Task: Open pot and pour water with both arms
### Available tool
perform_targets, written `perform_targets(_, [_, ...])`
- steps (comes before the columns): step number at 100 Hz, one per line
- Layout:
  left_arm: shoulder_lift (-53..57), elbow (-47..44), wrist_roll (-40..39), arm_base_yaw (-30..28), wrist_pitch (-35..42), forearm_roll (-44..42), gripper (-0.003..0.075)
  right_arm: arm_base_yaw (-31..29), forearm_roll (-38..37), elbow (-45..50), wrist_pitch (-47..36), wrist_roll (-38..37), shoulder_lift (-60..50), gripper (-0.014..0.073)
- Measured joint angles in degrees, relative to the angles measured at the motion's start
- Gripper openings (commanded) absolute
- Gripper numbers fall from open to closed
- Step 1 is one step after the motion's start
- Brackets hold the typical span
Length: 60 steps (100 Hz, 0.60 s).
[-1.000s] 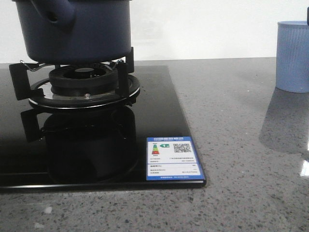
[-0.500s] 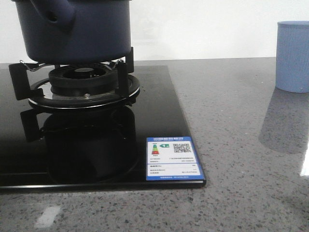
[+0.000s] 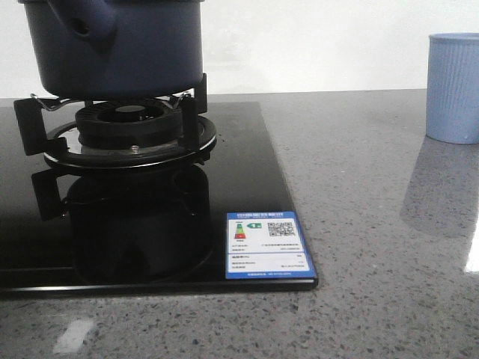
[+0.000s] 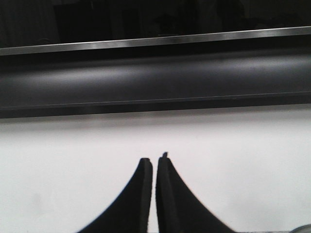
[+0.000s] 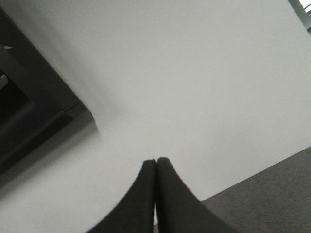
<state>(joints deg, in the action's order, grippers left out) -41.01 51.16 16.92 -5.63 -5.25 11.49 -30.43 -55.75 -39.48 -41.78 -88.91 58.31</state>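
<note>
At upper left of the front view, the navy pot (image 3: 120, 48) on a gas burner (image 3: 127, 127) is judged heavy, rigid and smooth-sided, best held by its stubby tubular handle (image 3: 86, 19); the left gripper (image 4: 154, 162) is seen slightly open and the right gripper (image 5: 155, 162) closed, both empty.

The left hand (image 4: 155, 162), fingertips slightly apart, faces a white surface below a dark band.

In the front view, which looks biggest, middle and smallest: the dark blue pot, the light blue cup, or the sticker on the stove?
1. The pot, though its top is cut off.
2. The energy label sticker.
3. The ribbed cup, partly cut off at the edge.

The sticker and the cup look close in size, and the sticker is nearer the camera, so that order is unsure.
</note>
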Motion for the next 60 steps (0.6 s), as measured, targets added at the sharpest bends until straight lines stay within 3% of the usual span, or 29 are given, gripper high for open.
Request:
perform_targets(28, [1.7,-3.0,0.0,6.9,-0.1,-4.7,-0.002,6.9,-22.5,-5.7,18.8,0.1,-8.2,-0.0055])
perform_targets(60, [3.3,-8.2,0.0,7.4,1.8,1.1,-0.002,13.8,-41.6,-0.2,21.2,-4.0,-26.8,-0.0055])
